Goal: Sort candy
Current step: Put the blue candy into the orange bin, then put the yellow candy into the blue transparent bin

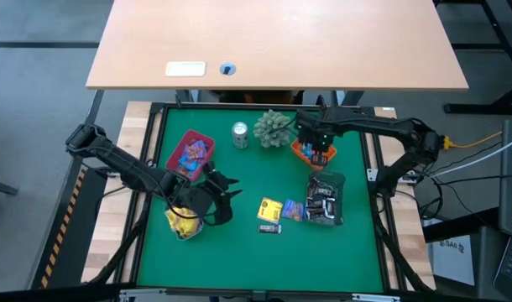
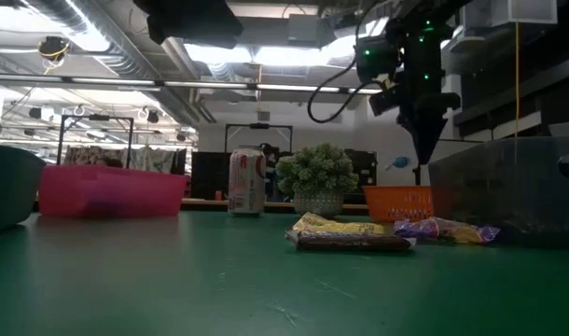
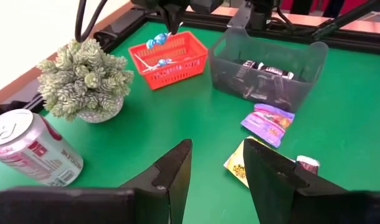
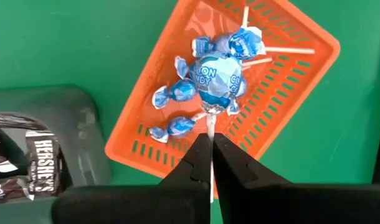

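My right gripper (image 4: pixel 211 149) is shut on a blue-wrapped lollipop (image 4: pixel 218 78) over the orange basket (image 4: pixel 289 68), which holds more blue sweets. It hangs at the table's far right (image 1: pixel 315 138). My left gripper (image 3: pixel 218 168) stands open above the green mat at centre left (image 1: pixel 222 197), with nothing between its fingers. Ahead of it, loose candy lies on the mat: a yellow packet (image 3: pixel 240 165), a purple packet (image 3: pixel 269 121) and a dark bar (image 3: pixel 305 165). Dark bars fill the grey bin (image 1: pixel 325 200). My right gripper pinches the lollipop's white stick (image 4: pixel 210 127) between its two fingertips, coming from above and pointing down. The blue head sticks out to the side of the fingertips, over the basket. Whether it rests on the sweets there I cannot tell.
A pink tray (image 1: pixel 189 153) with candy sits at the far left, a silver can (image 1: pixel 240 134) and a green plant ball (image 1: pixel 274 127) at the far edge. Something yellow (image 1: pixel 182 222) lies partly under my left arm. A wooden desk (image 1: pixel 281 42) stands beyond.
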`<action>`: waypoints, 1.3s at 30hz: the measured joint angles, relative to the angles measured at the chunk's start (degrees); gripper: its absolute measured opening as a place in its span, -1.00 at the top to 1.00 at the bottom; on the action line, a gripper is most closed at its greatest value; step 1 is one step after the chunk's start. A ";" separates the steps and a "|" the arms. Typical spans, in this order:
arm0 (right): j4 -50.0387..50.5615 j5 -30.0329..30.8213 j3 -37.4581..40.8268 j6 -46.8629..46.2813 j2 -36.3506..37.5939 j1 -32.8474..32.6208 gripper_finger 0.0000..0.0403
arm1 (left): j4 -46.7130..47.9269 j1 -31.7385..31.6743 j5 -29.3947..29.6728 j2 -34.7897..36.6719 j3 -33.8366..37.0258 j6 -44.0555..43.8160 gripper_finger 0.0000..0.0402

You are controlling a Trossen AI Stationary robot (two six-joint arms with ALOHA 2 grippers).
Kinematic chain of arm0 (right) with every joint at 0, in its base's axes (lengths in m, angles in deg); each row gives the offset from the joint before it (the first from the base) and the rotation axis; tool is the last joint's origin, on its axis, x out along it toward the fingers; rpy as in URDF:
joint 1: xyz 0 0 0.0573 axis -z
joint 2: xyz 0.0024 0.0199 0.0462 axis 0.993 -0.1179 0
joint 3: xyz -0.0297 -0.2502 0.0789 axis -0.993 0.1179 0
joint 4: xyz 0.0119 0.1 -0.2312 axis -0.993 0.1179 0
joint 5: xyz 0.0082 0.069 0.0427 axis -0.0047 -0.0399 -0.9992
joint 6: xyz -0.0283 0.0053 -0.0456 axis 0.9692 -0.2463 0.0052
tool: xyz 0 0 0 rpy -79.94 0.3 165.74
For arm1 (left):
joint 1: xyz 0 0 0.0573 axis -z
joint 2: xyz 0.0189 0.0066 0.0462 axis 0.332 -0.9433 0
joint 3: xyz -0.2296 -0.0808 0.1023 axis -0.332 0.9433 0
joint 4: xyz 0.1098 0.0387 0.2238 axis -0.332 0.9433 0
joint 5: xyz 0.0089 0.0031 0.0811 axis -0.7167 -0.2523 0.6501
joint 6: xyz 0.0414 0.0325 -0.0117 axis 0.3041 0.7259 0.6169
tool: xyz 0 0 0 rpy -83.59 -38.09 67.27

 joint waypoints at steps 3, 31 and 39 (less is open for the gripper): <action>-0.58 -0.02 0.84 0.02 0.02 1.13 0.97 | -0.42 -0.91 -1.35 0.00 0.00 0.02 0.33; -2.85 -0.68 0.99 -0.63 0.02 1.69 -0.02 | -5.97 -13.33 -21.75 -14.40 0.00 -20.17 0.33; -3.99 -0.68 0.99 -0.62 0.02 1.69 -0.02 | -14.66 -15.71 -29.98 -22.01 0.00 -21.79 0.33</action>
